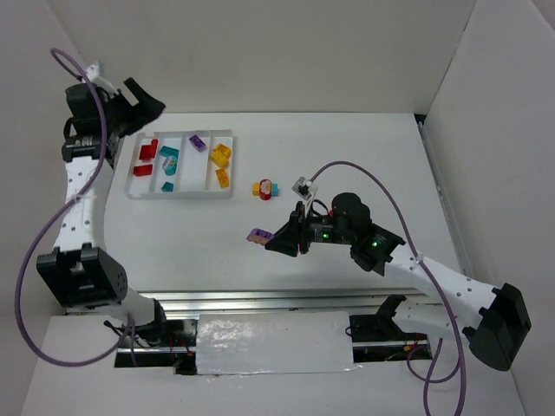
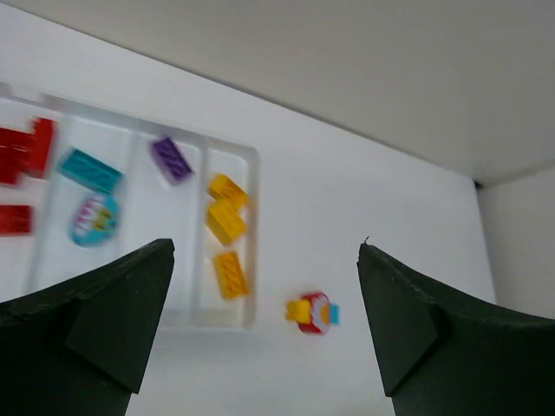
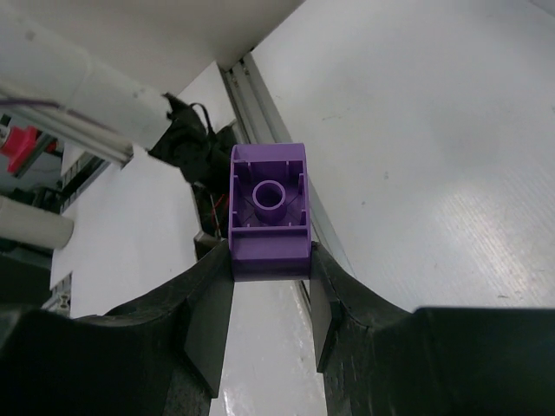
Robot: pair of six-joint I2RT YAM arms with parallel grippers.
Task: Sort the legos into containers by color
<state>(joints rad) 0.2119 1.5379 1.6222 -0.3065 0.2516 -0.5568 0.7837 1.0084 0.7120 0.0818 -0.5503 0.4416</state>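
The purple brick [image 3: 269, 212] is pinched in the jaws of the right arm [image 1: 416, 269]. The jaws are narrow and press on its two sides. The brick sticks out past their tips, and its hollow bottom with the round tube faces the wrist camera. It hangs over the worktop [image 1: 364, 147], near the front and about in the middle.

The white tray [image 1: 178, 197] lies away from the brick, farther back and to the left. It has four long slots that run from near to far. Red bricks [image 1: 146, 152] are in the left slot, teal ones [image 1: 168, 156] in the next, and yellow ones [image 1: 221, 156] in the right slot. The third slot [image 1: 196, 173] has just one other purple brick [image 1: 198, 141], at its far end. I think that is where the held brick should go. The near part of that slot is bare, so there looks to be plenty of room to drop it in.

A small mixed-colour piece [image 1: 264, 188] sits on the worktop just to the right of the tray, beside the way there. The brick should pass over it if it is carried high.

The left arm [image 1: 78, 199] is nearer to the tray. It hangs above the far left corner, and its jaws are wide and hold nothing. It could get in the way if it comes lower.

The worktop is flat, white and smooth.
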